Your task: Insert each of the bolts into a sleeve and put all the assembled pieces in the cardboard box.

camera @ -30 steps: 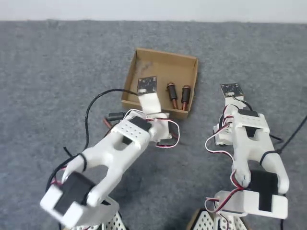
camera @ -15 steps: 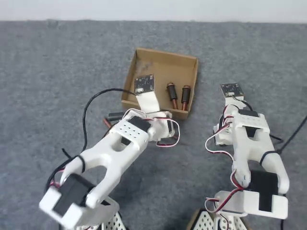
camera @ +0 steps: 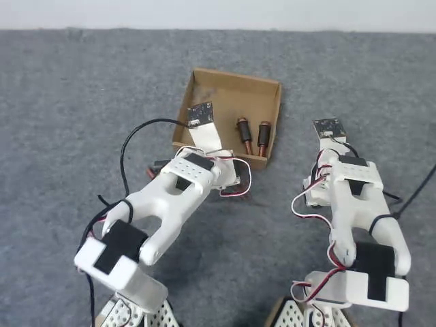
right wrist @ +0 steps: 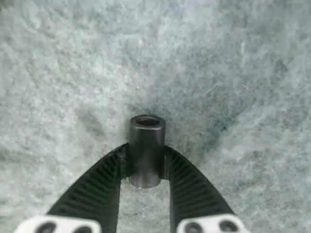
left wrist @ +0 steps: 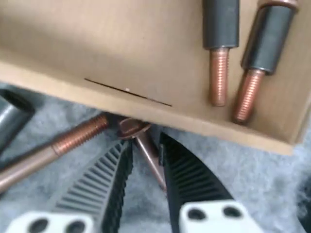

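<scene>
**High view.** The cardboard box (camera: 221, 99) sat on the grey surface (camera: 75, 102) ahead of both arms. Two assembled pieces (camera: 244, 136) lay side by side on its floor, so that part of the task was judged complete. The left arm (camera: 180, 197) reached to the near wall of the box. The right arm (camera: 354, 197) stood off to one side, well apart from the box.

**Left wrist view.** The left gripper (left wrist: 146, 144) had its jaws drawn close on either side of a copper bolt (left wrist: 148, 155) and was still closing on the shank. The bolt head lay just beside the outer wall of the box. A second bolt (left wrist: 58, 145) lay on the surface near it, and a spare sleeve (left wrist: 10, 116) lay beyond that. These parts were outside the box, presumably because they were not yet joined.

**Right wrist view.** The right gripper (right wrist: 146, 153) pinched a dark sleeve (right wrist: 147, 133) upright between its jaws, with the open bore facing up. This hold was judged to present the sleeve as a steady socket for the bolt. Whether the base of the sleeve touched the surface could not be determined.
</scene>
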`<state>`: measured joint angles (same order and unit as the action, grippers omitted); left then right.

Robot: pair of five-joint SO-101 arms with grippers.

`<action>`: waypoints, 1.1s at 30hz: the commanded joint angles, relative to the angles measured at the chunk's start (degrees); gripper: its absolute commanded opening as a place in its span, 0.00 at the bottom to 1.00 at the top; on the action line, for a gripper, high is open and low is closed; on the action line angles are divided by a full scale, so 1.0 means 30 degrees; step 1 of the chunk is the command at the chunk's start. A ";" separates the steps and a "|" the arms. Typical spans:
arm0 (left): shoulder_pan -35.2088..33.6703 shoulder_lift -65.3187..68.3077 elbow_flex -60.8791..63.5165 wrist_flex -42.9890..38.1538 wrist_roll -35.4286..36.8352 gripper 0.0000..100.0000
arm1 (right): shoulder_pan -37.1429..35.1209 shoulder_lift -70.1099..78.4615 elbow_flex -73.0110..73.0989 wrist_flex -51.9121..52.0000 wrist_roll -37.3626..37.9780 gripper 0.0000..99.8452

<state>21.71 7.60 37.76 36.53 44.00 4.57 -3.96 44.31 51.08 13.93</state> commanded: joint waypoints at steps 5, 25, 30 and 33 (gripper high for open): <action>-0.0088 0.0322 -0.1656 0.1495 0.0176 0.08 | 0.0278 -0.0103 -0.0908 -0.0103 -0.0029 0.01; 0.1143 -0.5040 0.1421 0.5099 -0.3722 0.02 | 0.0278 -0.0103 -0.0908 -0.0190 -0.0029 0.01; 0.1026 -0.6564 0.3297 0.3722 -0.3751 0.02 | 0.0308 -0.0103 -0.0908 -0.0161 -0.0029 0.01; -0.0029 -0.6564 0.3385 0.3634 -0.4366 0.02 | 0.0308 -0.0103 -0.0908 -0.0161 -0.0029 0.01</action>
<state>24.09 -7.87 48.66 49.01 33.10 4.57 -3.96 44.31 51.08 13.93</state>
